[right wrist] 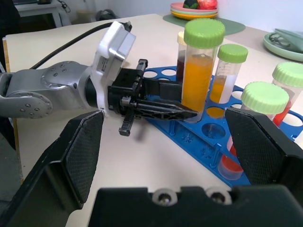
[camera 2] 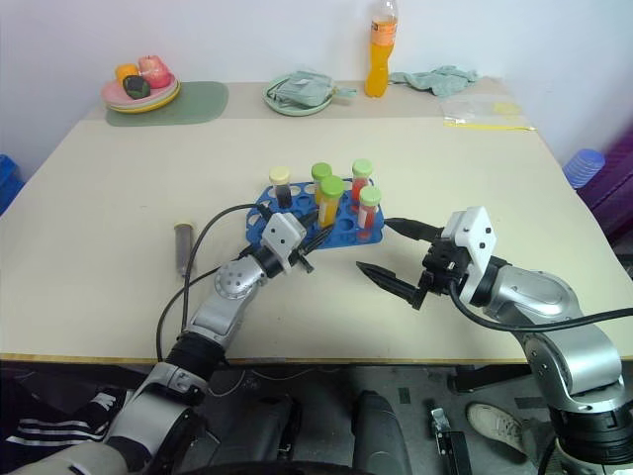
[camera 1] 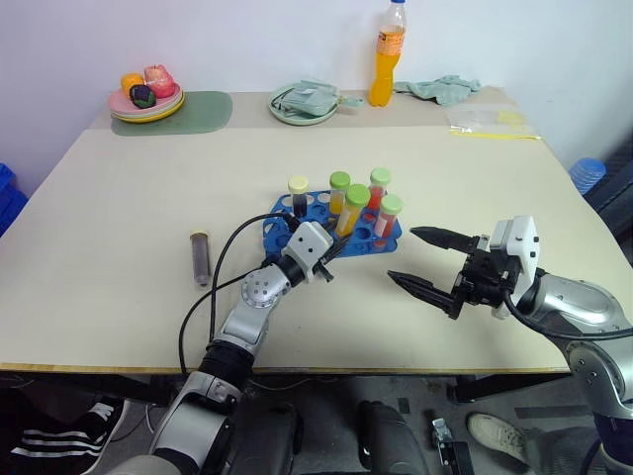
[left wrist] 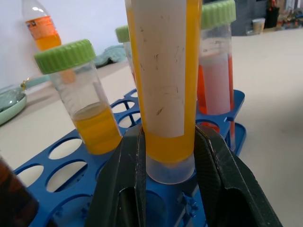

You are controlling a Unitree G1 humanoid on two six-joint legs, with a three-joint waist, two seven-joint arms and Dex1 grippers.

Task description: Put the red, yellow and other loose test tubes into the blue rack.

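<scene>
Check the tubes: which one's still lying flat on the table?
The dark brown tube, on its side left of the blue rack. The others stand upright in the rack, one yellow tube in the left gripper's jaws.

The rack (camera 1: 331,223) sits mid-frame on the worktop (camera 1: 119,237) with four tubes standing in it. A loose tube (camera 1: 201,256) lies to its left. At the top edge are a plate (camera 1: 146,103), a dish (camera 1: 303,103), a bottle (camera 1: 388,54) and a cloth (camera 1: 440,89), left to right.
</scene>
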